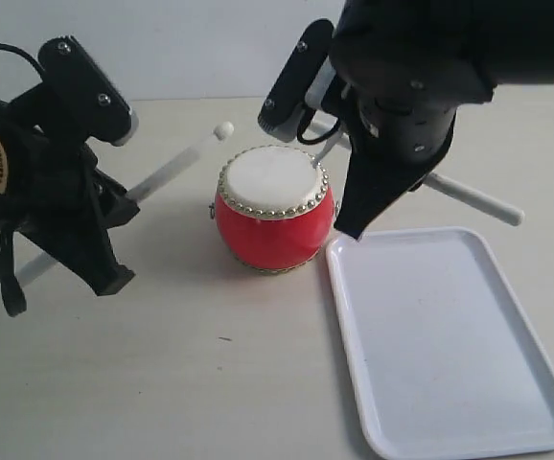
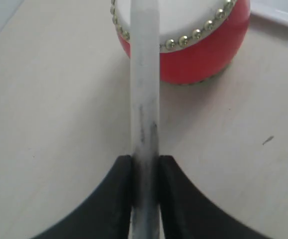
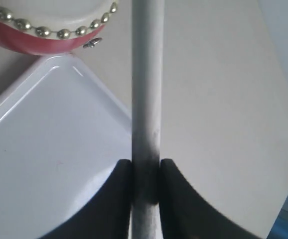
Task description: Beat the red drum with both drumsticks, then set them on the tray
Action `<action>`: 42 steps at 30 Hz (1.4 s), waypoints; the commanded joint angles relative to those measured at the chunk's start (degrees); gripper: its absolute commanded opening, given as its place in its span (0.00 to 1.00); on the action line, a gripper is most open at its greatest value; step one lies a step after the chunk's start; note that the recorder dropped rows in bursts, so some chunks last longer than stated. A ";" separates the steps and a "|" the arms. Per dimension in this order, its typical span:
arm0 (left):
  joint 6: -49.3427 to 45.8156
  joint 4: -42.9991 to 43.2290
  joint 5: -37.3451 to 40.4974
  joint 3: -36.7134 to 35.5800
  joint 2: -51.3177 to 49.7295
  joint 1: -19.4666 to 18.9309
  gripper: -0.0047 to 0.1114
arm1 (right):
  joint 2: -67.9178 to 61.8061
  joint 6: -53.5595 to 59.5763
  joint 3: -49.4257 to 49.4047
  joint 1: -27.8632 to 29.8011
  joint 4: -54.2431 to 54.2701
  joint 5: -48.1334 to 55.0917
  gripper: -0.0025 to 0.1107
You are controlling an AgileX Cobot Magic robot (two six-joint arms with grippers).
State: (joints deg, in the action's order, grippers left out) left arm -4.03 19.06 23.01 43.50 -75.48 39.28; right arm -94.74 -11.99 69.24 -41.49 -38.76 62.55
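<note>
I see left gripper [image 2: 145, 167] clamping left drumstick [image 1: 176, 165], right gripper [image 3: 146, 169] clamping right drumstick [image 1: 473, 198]; left one aims up-right at red drum [image 1: 273, 206].

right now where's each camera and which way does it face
Exterior: raised off the arms, looking down at the glossy red barrel drum and flat white plastic tray; both black arms show.
Left wrist: on the left arm, looking along its thin white drumstick to the drum; black fingers show.
Right wrist: along its stick past the tray; fingers show.
All three share the drum.
</note>
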 commanded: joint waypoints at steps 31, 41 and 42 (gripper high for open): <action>1.24 14.29 25.21 21.16 -16.77 9.43 0.04 | -0.06 -0.07 -5.95 0.21 -11.30 -7.00 0.02; 5.51 15.04 23.09 22.62 -17.09 9.43 0.04 | -0.06 -1.77 -5.95 0.21 -11.41 -7.03 0.02; 5.51 15.04 23.09 23.14 -17.09 9.43 0.04 | -0.06 -2.05 -5.95 0.21 -11.41 -7.03 0.02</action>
State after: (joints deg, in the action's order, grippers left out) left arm 0.00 33.75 47.15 65.24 -92.82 48.30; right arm -94.79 -12.87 63.61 -41.49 -49.26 55.68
